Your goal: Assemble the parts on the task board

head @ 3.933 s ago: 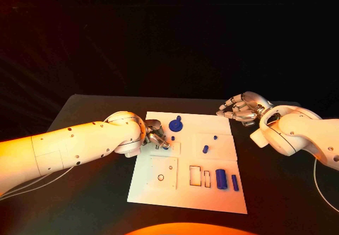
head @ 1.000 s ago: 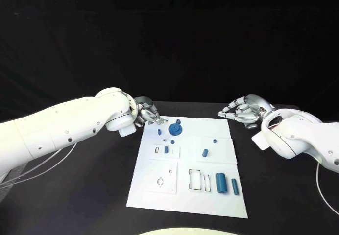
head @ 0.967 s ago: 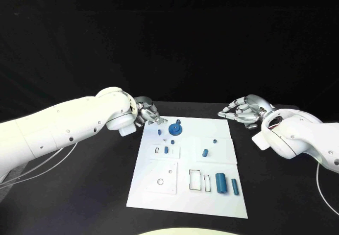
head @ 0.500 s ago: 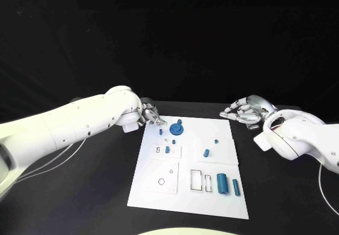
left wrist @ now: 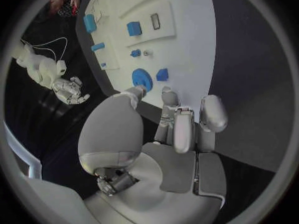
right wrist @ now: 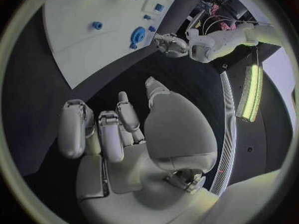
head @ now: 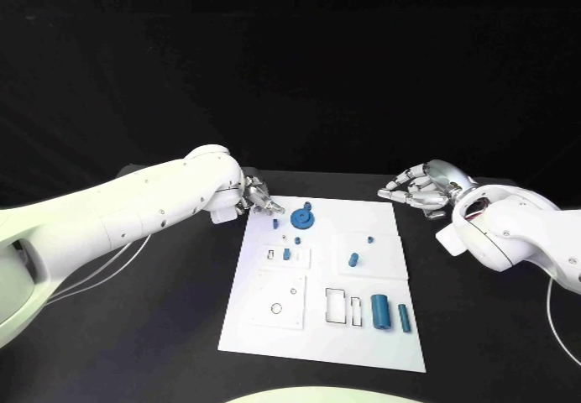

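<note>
The white task board (head: 317,336) lies in the middle of the black table. On its far part stand a blue disc (head: 301,221) and a small blue piece (head: 274,224); small blue pegs (head: 285,253) sit in a raised block. A blue piece (head: 353,259) stands mid-board, and a blue cylinder (head: 380,311) and a thinner bar (head: 403,320) lie near its front right. My left hand (head: 257,200) hovers at the board's far left corner, holding nothing, close to the disc (left wrist: 142,78). My right hand (head: 418,191) hangs beyond the far right corner, fingers loosely bent and empty.
Two outlined rectangular slots (head: 334,305) sit beside the cylinder, and a square plate with a round hole (head: 277,307) lies at the board's front left. Bare black table (head: 145,336) flanks the board. The left forearm (head: 133,218) spans the table's left side.
About four seconds ago my left hand was over the board at the peg block; it has since drawn back to the far left corner. The right hand has barely moved.
</note>
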Available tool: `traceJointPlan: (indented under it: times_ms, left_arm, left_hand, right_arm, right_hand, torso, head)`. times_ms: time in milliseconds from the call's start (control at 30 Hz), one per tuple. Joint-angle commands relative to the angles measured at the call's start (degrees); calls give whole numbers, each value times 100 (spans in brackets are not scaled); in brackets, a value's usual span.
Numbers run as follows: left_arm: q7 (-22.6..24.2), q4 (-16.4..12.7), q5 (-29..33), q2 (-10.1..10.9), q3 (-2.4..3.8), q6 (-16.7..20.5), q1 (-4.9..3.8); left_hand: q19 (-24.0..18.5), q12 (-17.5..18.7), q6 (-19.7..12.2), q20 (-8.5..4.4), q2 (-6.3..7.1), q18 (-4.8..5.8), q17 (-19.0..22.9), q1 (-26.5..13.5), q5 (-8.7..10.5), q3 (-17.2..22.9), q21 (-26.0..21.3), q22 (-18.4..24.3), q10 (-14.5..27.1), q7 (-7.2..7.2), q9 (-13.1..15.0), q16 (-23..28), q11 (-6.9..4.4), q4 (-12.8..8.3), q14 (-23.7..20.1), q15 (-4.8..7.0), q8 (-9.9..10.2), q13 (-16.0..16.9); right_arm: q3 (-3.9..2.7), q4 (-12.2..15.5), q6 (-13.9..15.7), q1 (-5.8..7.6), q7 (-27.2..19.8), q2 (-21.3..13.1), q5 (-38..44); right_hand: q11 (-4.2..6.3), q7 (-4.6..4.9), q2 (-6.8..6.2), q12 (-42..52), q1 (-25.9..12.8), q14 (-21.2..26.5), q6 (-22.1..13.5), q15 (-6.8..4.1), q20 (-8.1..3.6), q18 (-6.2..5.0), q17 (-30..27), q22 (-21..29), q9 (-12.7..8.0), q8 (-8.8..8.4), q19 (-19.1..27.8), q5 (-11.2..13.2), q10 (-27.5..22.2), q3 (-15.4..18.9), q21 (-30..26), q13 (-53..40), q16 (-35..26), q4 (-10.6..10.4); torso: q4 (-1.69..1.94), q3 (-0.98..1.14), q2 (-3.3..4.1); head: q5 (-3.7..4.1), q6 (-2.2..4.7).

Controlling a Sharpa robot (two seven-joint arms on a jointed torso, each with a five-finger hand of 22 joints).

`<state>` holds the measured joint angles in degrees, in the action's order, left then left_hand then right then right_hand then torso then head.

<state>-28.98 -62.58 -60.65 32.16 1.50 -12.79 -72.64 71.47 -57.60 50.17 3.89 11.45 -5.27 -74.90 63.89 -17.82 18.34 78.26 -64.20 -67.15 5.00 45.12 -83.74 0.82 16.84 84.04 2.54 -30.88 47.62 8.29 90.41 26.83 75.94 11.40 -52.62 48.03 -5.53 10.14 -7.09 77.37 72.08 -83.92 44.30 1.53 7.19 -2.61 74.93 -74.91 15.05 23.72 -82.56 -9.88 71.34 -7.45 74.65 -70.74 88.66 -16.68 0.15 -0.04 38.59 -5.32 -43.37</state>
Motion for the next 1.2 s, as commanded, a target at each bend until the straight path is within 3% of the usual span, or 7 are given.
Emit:
traceJointPlan:
  times_ms: [33, 367, 800, 1200]
  left_arm:
    - [-18, 67, -1, -55, -9, -401, -6]
    - [-50, 295, 5, -204, -81, -541, 0]
    - [-45, 416, 104, -268, -105, -556, 4]
    - [6, 448, 192, -308, -143, -568, 21]
  left_hand:
    - [16, -20, 39, 9, 3, -44, -386, -54, 21, -42, -18, -4, 6, 13, -6, 5, 18, 3, 176, -23, 15, -3]
    - [31, -25, 37, 11, -94, -41, -367, -18, 26, -16, -8, -27, 21, 9, -21, 13, 13, -5, 166, -20, 21, -22]
    - [84, -77, 60, 9, -223, -27, -394, 51, 34, 32, 28, -101, -4, -5, -35, -9, 1, -14, 177, -11, 13, 2]
    - [91, -99, 83, 4, -232, -25, -388, 193, 85, 54, 35, -116, -10, -21, -44, -12, -13, -23, 176, 1, 0, -5]
  right_arm:
    - [0, -10, -36, -3, -29, 9, 75]
    - [0, -22, -34, -3, -39, 25, 75]
    - [0, -26, -31, -3, -40, 32, 75]
    - [0, -30, -4, -3, -31, 41, 78]
  right_hand:
    - [7, -4, -4, -32, -45, -506, -52, -39, -14, -93, 1095, -596, -8, 27, 24, 24, -18, 30, -22, 3, -24, 2]
    - [7, -4, -4, -32, -45, -506, -52, -39, -14, -93, 1095, -596, -8, 27, 24, 24, -18, 30, -22, 3, -24, 2]
    - [8, -5, 14, -24, -44, -506, -54, -39, -14, -93, 1092, -597, -9, 35, 23, 23, -8, 45, -23, -6, -25, 2]
    - [8, -5, 26, -24, -39, -506, -55, -40, -14, -95, 1093, -593, -11, 41, 26, 22, -8, 54, -32, -5, -25, 4]
  torso:
    - [9, 4, -1]
    - [5, -2, -9]
    - [8, 3, -14]
    - [3, 1, -13]
  head:
    - [5, -13]
    - [-5, -32]
    - [-6, -53]
    - [-12, -72]
